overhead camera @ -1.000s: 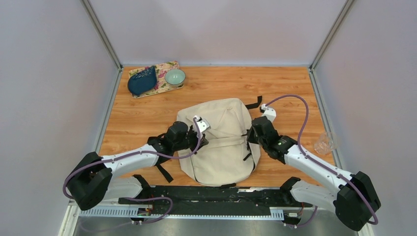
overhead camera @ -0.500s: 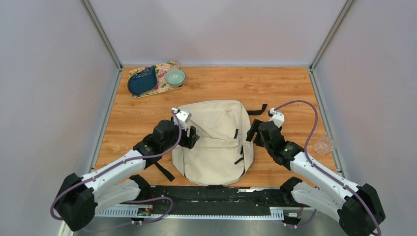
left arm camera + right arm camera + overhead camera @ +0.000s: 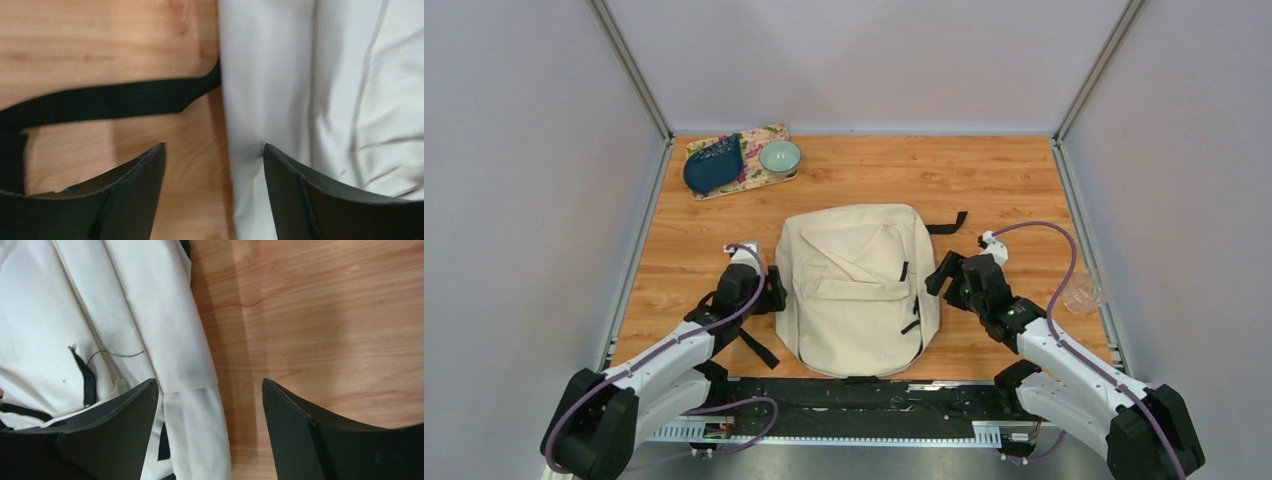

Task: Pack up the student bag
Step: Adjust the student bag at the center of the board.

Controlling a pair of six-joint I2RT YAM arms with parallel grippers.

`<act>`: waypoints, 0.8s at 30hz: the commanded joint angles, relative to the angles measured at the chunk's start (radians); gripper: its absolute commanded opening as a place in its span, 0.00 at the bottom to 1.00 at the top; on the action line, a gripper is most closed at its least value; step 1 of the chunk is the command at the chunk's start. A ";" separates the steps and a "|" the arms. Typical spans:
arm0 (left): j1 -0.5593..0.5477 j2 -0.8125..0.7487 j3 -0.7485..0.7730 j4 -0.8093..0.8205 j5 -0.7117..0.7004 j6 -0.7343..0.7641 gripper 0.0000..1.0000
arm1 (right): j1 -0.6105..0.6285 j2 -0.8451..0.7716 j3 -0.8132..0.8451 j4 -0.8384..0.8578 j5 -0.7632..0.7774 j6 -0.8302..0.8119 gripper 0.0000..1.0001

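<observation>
The cream student bag [image 3: 856, 290] lay flat at the centre of the wooden table [image 3: 1004, 180], front pocket up and its top toward 6 o'clock. One black strap [image 3: 948, 222] stuck out at the bag's 1 o'clock corner.

The left gripper [image 3: 775, 294] sat low at the bag's 9 o'clock side, jaws apart with nothing between them. In the left wrist view [image 3: 214, 167] the gap framed bare wood and the bag's pale edge, with another black strap [image 3: 105, 102] lying across the wood at 10 o'clock. Whether a finger touched the fabric could not be told.

The right gripper [image 3: 938, 274] sat at the bag's 3 o'clock side, its jaws also spread and empty. In its wrist view [image 3: 210, 400] they straddled the bag's side seam and bare wood.

At the table's 11 o'clock corner a floral tray [image 3: 764, 133] carried a dark blue pouch [image 3: 713, 166] and a pale green bowl [image 3: 780, 156]. A clear plastic cup [image 3: 1084, 292] stood at the 3 o'clock edge.
</observation>
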 commanded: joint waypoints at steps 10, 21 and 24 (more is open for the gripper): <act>0.018 0.402 0.119 0.378 0.488 -0.158 0.79 | -0.006 0.189 -0.078 0.253 -0.314 0.146 0.77; 0.027 0.511 0.338 0.328 0.495 -0.092 0.80 | -0.006 0.386 0.204 0.163 -0.313 -0.005 0.75; 0.051 0.505 0.421 0.202 0.436 -0.040 0.80 | -0.006 0.342 0.250 0.060 -0.215 -0.021 0.75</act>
